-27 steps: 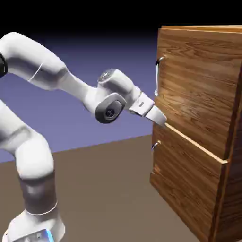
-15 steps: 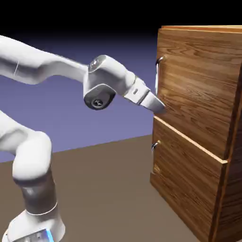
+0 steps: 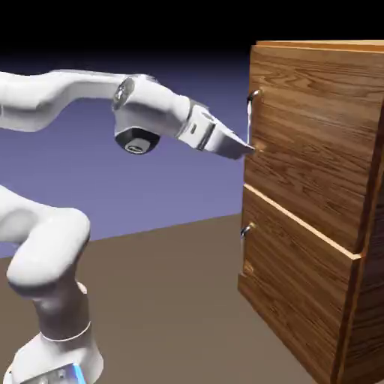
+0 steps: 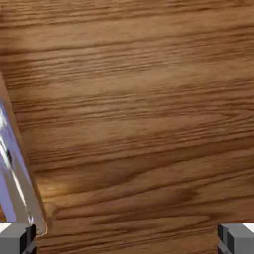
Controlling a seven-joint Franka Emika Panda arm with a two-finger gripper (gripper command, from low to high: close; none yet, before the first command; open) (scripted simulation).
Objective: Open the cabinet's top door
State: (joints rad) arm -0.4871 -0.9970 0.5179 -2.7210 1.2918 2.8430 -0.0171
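- Cabinet (image 3: 315,195) stands at the exterior view's right on the brown table (image 3: 172,300); reddish-brown grained wood, two stacked front panels.
- Top door (image 3: 311,127) sits flush with the cabinet front, shut; its vertical silver handle (image 3: 251,118) is near the panel's left edge.
- Lower panel (image 3: 296,289) also shut, with its own small handle (image 3: 244,230).
- Arm reaches roughly level from the left; gripper (image 3: 244,148) tips are at the door face, just below the top handle's lower end. Contact with wood or handle cannot be told.
- Hand view: wood grain fills the frame; the silver handle (image 4: 14,183) runs along the left edge, just above the left fingertip (image 4: 17,238).
- Jaws stand wide apart, at opposite bottom corners, nothing between them.
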